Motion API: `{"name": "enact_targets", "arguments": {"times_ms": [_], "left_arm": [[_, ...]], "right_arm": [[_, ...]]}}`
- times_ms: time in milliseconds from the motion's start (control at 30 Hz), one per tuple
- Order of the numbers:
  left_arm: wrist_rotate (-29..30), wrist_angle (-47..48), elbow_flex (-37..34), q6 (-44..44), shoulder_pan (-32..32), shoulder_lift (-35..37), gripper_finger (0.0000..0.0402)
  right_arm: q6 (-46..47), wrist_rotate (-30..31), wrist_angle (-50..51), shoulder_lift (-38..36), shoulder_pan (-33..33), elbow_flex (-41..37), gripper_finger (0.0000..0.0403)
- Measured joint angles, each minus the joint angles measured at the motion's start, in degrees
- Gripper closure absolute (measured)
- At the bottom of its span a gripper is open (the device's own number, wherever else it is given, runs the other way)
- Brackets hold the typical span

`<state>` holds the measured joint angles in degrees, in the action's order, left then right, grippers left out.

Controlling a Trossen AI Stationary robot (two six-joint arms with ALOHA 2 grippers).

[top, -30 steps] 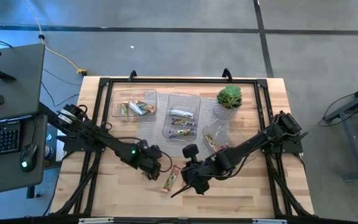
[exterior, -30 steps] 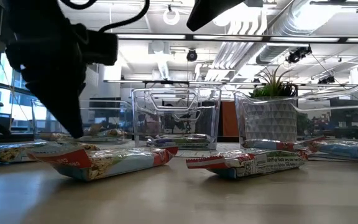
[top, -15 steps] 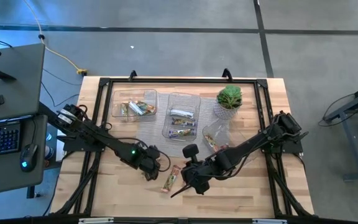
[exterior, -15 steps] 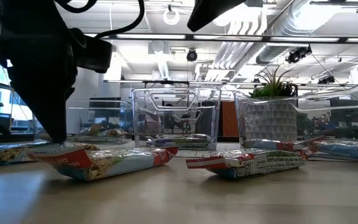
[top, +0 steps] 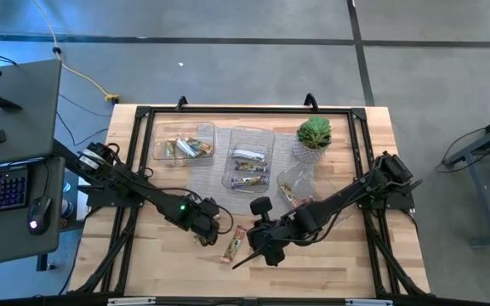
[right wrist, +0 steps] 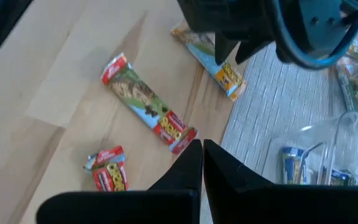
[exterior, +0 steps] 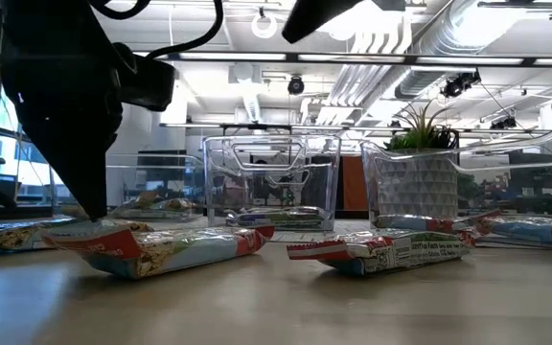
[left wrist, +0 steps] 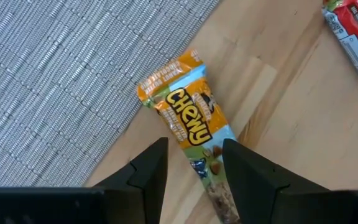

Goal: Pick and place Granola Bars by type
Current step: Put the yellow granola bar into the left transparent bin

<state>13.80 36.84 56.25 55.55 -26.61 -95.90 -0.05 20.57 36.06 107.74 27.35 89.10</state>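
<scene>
Left wrist view shows an orange and blue granola bar (left wrist: 190, 129) lying flat on the wooden table (left wrist: 303, 143), one end at the edge of a grey woven mat (left wrist: 55, 81). The left gripper (left wrist: 194, 163) hangs low over it with its two fingers spread, one on each side of the bar's near end, not yet closed on it.

From the overhead view, this gripper (top: 204, 226) sits at the front centre of the table. Just beside it lies a red-ended bar (top: 232, 246). The right gripper (top: 262, 246) is near that bar, fingers pressed together and holding nothing. In its wrist view, two red-ended bars (right wrist: 149, 103) and (right wrist: 108, 169) lie loose on the wood.

Further back stand clear trays (top: 250, 158) that already hold some bars, and a small potted plant (top: 313, 136).

The step in hand looks like picking up the orange bar. Next, the fingers would need to lower, close across its width, lift, and carry it to the tray holding the same kind.
</scene>
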Motion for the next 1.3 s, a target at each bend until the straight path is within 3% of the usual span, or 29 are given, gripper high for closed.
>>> {"name": "enact_targets", "arguments": {"times_ms": [433,600,700,967,1300], "left_arm": [[-2.4,-4.0,0.1,0.3,0.0,0.0,0.0254],[3.4,-3.8,0.1,4.0,0.0,0.0,0.0247],[3.7,-4.4,0.1,4.5,0.0,0.0,0.0229],[-1.9,-2.7,0.1,6.3,0.0,0.0,0.0212],[-3.5,-3.4,0.1,6.2,0.0,-3.9,0.0212]], "right_arm": [[-0.2,3.2,-4.6,0.0,0.0,0.0,0.0402],[-0.4,4.0,-4.6,0.0,0.0,0.0,0.0402],[-0.4,5.1,-4.7,0.0,0.0,0.0,0.0402],[-0.4,5.7,-4.6,0.0,0.0,0.0,0.0402],[-0.4,5.4,-4.7,0.0,0.0,0.0,0.0402]]}}
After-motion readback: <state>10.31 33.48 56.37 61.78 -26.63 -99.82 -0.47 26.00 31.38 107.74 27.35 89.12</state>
